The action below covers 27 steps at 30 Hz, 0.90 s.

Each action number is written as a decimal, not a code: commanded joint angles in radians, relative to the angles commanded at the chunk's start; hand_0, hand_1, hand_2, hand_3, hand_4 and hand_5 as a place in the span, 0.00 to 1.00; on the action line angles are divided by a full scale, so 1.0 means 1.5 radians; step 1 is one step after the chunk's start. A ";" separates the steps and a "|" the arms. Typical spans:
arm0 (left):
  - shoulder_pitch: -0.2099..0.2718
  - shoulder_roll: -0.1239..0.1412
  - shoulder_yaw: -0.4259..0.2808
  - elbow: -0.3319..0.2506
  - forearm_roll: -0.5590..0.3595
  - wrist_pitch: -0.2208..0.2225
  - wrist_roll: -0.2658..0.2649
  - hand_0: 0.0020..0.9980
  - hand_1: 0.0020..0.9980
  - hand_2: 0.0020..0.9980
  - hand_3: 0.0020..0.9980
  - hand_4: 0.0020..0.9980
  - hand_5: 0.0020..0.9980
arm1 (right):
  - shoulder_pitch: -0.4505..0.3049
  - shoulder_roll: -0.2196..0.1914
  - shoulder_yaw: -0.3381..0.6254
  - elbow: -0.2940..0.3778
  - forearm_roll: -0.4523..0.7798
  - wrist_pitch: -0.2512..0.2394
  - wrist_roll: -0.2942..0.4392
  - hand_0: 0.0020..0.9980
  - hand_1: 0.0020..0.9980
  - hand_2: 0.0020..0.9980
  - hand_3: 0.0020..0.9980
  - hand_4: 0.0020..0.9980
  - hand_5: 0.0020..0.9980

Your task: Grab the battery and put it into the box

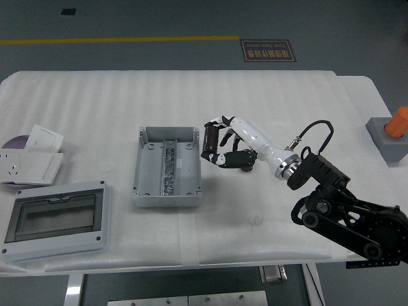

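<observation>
The grey open box (144,191) lies left of the table's middle, with a metal rail down its inside. My right hand (217,150) reaches in from the right, white at the wrist with black fingers. Its fingers (210,136) hold a second small dark cylinder and extend close to the box's right wall. The palm and thumb cover the spot where the small dark cylindrical battery (246,167) lies, so only a dark bit of it shows under the hand. I cannot see the fingers closed around it. The left arm is out of view.
A grey lid with a clear window (56,217) lies at the front left. White socket plates (29,163) sit at the left edge. A grey block with an orange knob (390,132) stands at the right edge.
</observation>
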 joint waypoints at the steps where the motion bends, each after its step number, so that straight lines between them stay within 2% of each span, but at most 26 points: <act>1: 0.000 0.000 -0.001 0.000 0.001 0.000 0.001 0.60 0.67 0.56 0.55 0.45 0.47 | 0.005 0.007 -0.009 -0.001 0.016 0.000 0.012 0.44 0.58 0.65 0.71 0.60 0.29; 2: 0.001 0.000 -0.003 0.000 0.003 -0.001 0.001 0.60 0.67 0.56 0.55 0.45 0.47 | 0.010 0.016 -0.017 -0.005 0.033 0.001 0.020 0.44 0.58 0.65 0.71 0.60 0.29; 3: 0.001 -0.001 -0.003 0.000 0.004 -0.001 0.002 0.60 0.67 0.56 0.55 0.45 0.47 | 0.014 0.022 -0.022 -0.008 0.045 0.002 0.024 0.56 0.68 0.71 0.75 0.62 0.33; 8: 0.001 -0.001 -0.004 0.000 0.004 -0.002 0.002 0.60 0.67 0.56 0.55 0.45 0.47 | 0.035 0.059 -0.055 -0.048 0.067 0.018 0.031 0.56 0.68 0.71 0.75 0.62 0.33; 9: 0.001 -0.001 -0.004 0.000 0.005 -0.002 0.002 0.60 0.67 0.56 0.55 0.45 0.47 | 0.038 0.065 -0.060 -0.057 0.064 0.021 0.030 0.86 0.86 0.85 0.90 0.74 0.51; 14: 0.001 -0.001 -0.005 0.000 0.006 -0.002 0.003 0.60 0.67 0.56 0.55 0.45 0.47 | 0.045 0.087 -0.083 -0.097 0.047 0.032 0.018 0.86 0.86 0.85 0.90 0.74 0.51; 15: 0.001 -0.001 -0.005 0.000 0.006 -0.002 0.003 0.60 0.67 0.56 0.55 0.46 0.47 | 0.045 0.088 -0.085 -0.101 0.044 0.033 0.016 1.00 0.99 0.95 0.96 0.78 0.59; 22: 0.000 -0.001 -0.004 0.000 0.005 -0.002 0.002 0.60 0.67 0.56 0.55 0.46 0.48 | 0.048 0.091 -0.095 -0.111 0.036 0.036 0.011 1.00 1.00 0.96 0.97 0.81 0.61; 27: 0.000 -0.002 -0.002 0.000 0.003 -0.001 0.001 0.60 0.67 0.56 0.55 0.46 0.48 | 0.039 0.086 -0.070 -0.114 0.021 0.033 0.009 1.00 1.00 0.96 0.97 0.81 0.60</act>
